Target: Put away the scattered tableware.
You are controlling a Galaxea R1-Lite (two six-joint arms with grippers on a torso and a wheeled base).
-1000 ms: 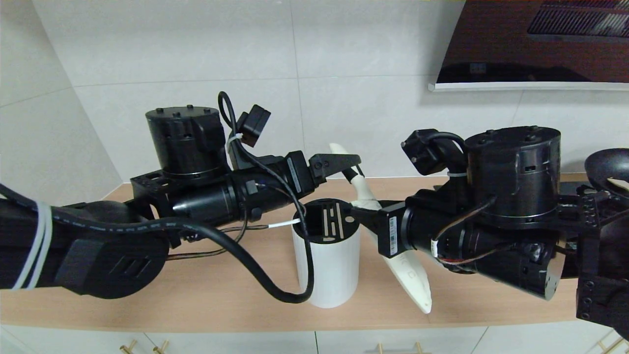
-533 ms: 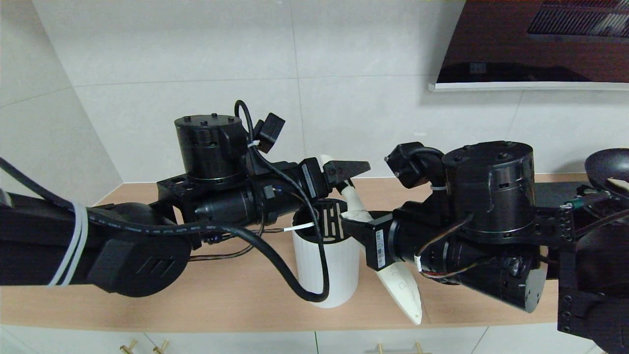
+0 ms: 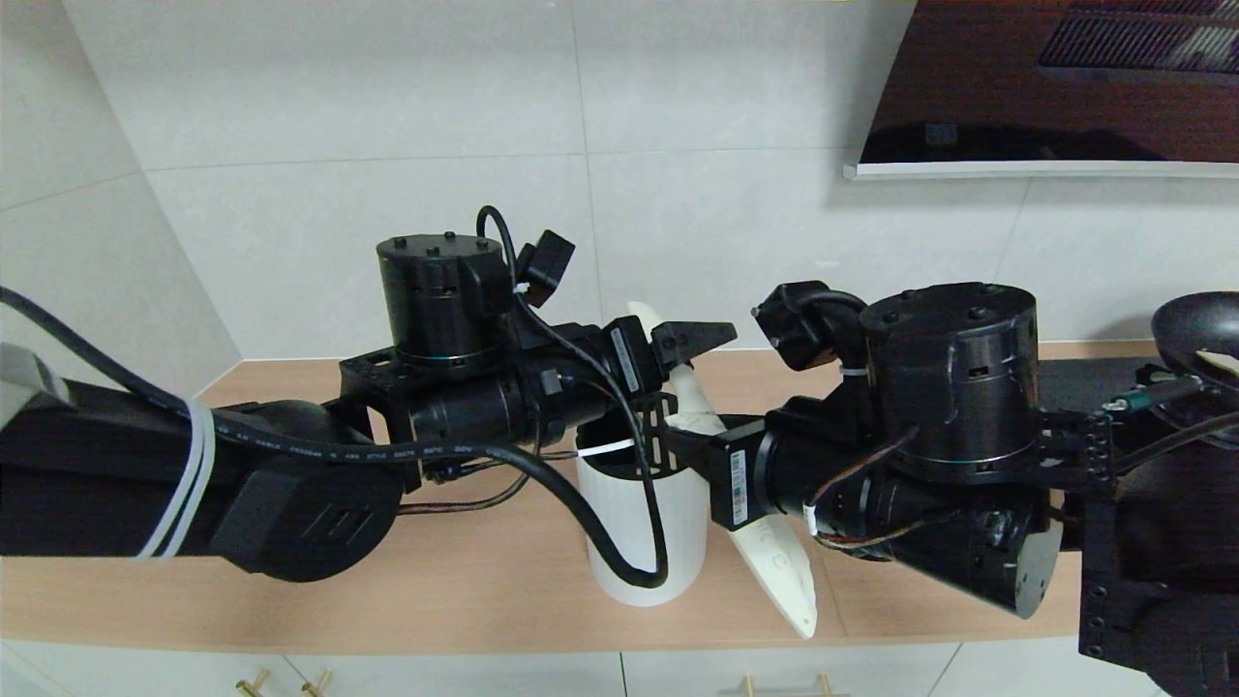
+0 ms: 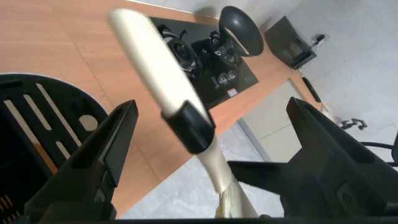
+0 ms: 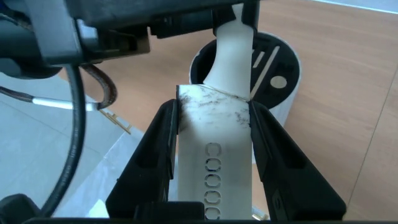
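Knife [image 3: 779, 571]: cream-white, covered blade marked with ovals.

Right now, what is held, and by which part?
Right gripper clamps the white knife by its flat blade; left gripper is open around the handle.

Labels on the grippers, small printed lettering on the cable.
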